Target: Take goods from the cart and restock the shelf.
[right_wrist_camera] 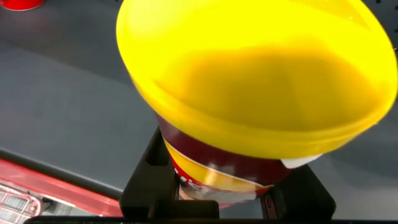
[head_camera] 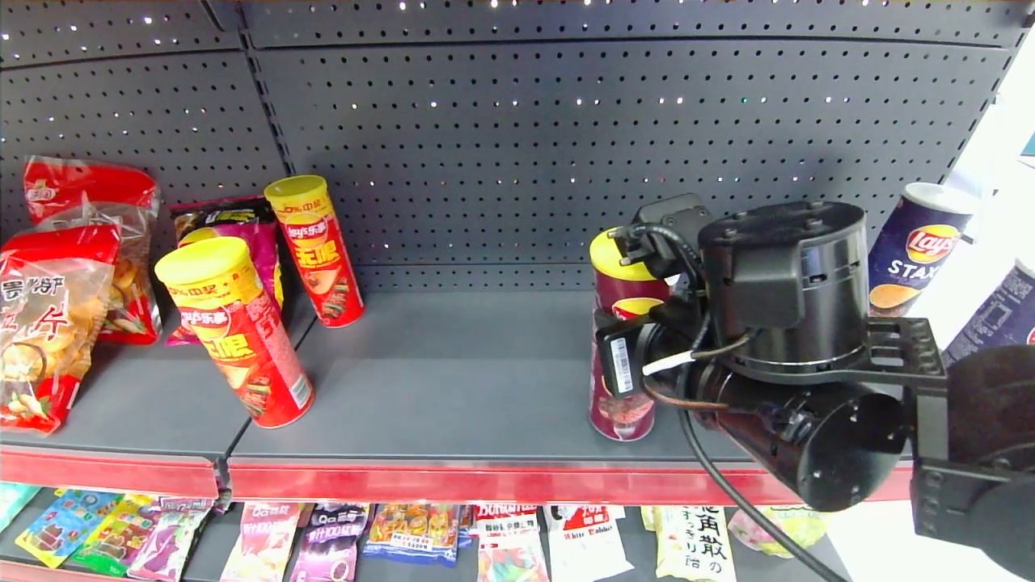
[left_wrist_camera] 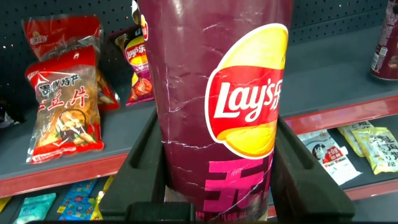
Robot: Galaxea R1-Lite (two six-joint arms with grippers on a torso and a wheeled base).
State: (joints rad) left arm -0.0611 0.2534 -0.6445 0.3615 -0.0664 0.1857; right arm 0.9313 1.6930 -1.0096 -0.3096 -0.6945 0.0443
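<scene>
A maroon chip can with a yellow lid [head_camera: 621,279] stands upright on the grey shelf [head_camera: 453,380], near its red front edge. My right gripper [head_camera: 623,360] is shut on this can at mid-height; in the right wrist view the yellow lid [right_wrist_camera: 255,74] looms above the gripper [right_wrist_camera: 224,186], whose black fingers [right_wrist_camera: 146,180] flank the can's body. My left gripper [left_wrist_camera: 217,180] is shut on a second, purple-maroon chip can [left_wrist_camera: 217,112], held upright in front of the shelving with fingers [left_wrist_camera: 140,168] on both sides.
Two red chip cans [head_camera: 234,331] [head_camera: 315,250] and a purple bag [head_camera: 234,234] stand at the shelf's left, beside red snack bags [head_camera: 48,323]. Blue cans [head_camera: 914,250] lean at the far right. Bare shelf lies between. Packets [head_camera: 404,533] fill the lower shelf.
</scene>
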